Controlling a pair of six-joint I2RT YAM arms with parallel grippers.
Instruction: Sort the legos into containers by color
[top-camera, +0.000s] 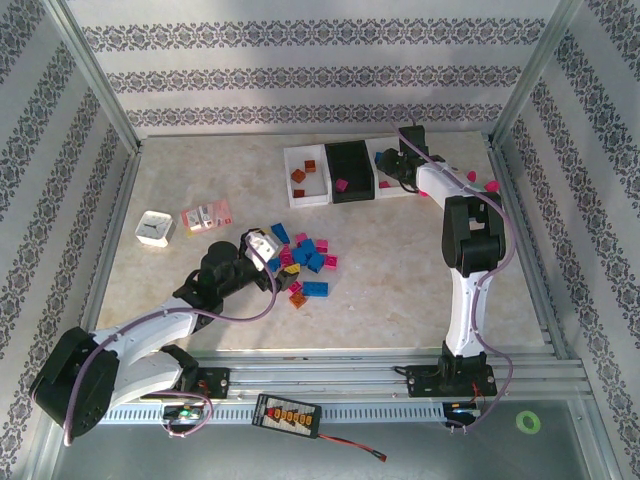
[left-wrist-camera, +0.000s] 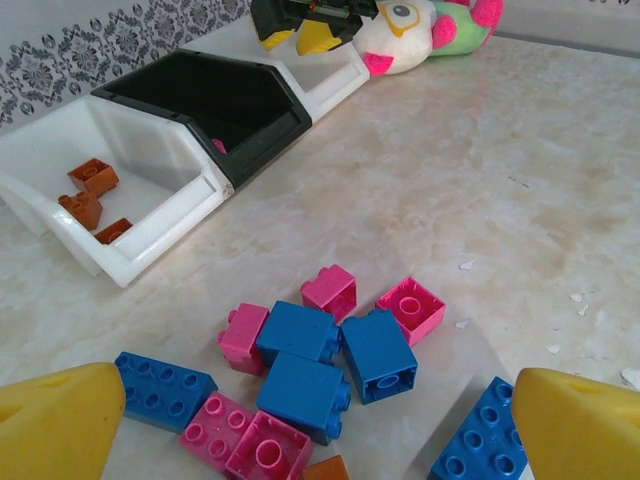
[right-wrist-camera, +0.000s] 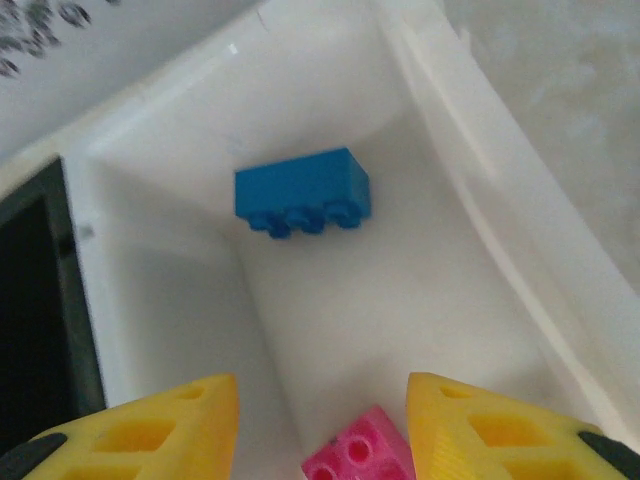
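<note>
The legos (top-camera: 305, 262) lie in a loose pile of blue, pink and a few orange bricks mid-table. My left gripper (left-wrist-camera: 320, 420) hovers wide open just above that pile (left-wrist-camera: 305, 365); it holds nothing. The containers stand in a row at the back: a white bin (top-camera: 307, 190) with brown bricks (left-wrist-camera: 92, 180), a black bin (top-camera: 350, 150) with a pink brick (top-camera: 341, 185), and a white bin (right-wrist-camera: 470, 230). My right gripper (right-wrist-camera: 322, 400) hangs over this last bin, fingers apart. A blue brick (right-wrist-camera: 303, 192) and a pink brick (right-wrist-camera: 360, 450) lie in the bin below it.
A plush toy (top-camera: 482, 182) lies right of the bins, behind my right arm. A small white square box (top-camera: 155, 228) and a pink-and-white packet (top-camera: 206, 216) sit at the left. Metal frame posts and patterned walls border the table.
</note>
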